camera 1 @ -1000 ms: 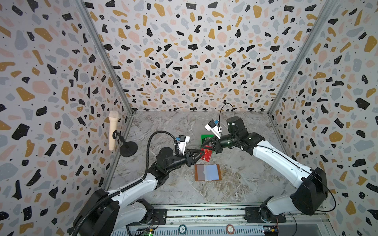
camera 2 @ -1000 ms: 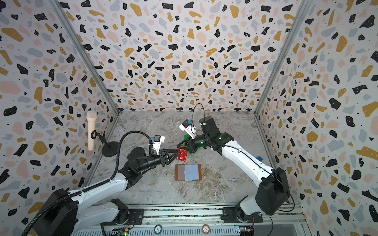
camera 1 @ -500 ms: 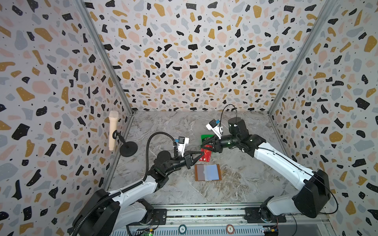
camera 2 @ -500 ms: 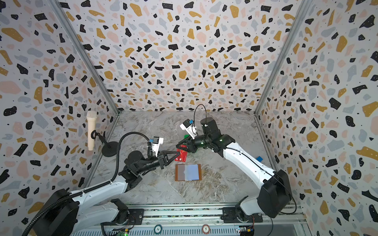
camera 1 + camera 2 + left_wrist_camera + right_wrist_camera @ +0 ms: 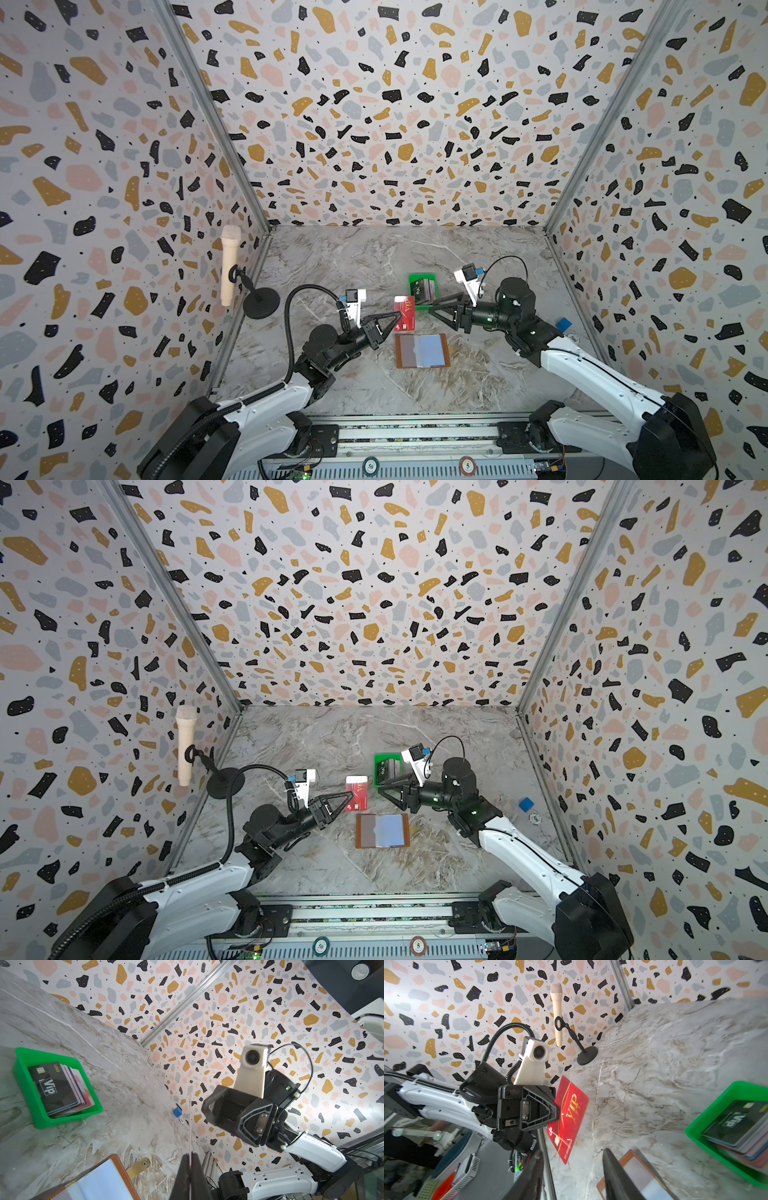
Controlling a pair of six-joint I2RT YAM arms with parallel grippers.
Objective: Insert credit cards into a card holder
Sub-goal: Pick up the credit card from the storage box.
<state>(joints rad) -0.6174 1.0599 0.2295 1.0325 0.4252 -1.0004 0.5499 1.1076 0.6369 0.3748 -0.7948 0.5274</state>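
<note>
Left gripper (image 5: 397, 319) pinches a red card (image 5: 405, 311) by its left long edge, jaws pressed tight on it, and holds it clear above the desk (image 5: 374, 257). Both top views show the card face up, its long axis running from the robot toward the back wall. Right gripper (image 5: 433, 308) stands just beside the card's right edge, jaws spread and empty, with a gap between its tips and the plastic. The holder (image 5: 422, 351) lies open flat on the desk, just on the robot's side of the card, pale sleeves up. Its long axis runs side to side, so card and holder sit crosswise to each other. The left arm is the nearer of the two and already has the load. Which edge of the sleeves takes a card cannot be told from here. The remaining cards (image 5: 424, 289) sit stacked in a green tray (image 5: 415, 277) behind the held one, a black one on top. A second ago the right gripper clamped the red card while the left stood open at its other edge. Half a second ago both were on it. Now the left alone carries it, and the right has let go and backed off to the right. Holder and tray have not shifted.
</note>
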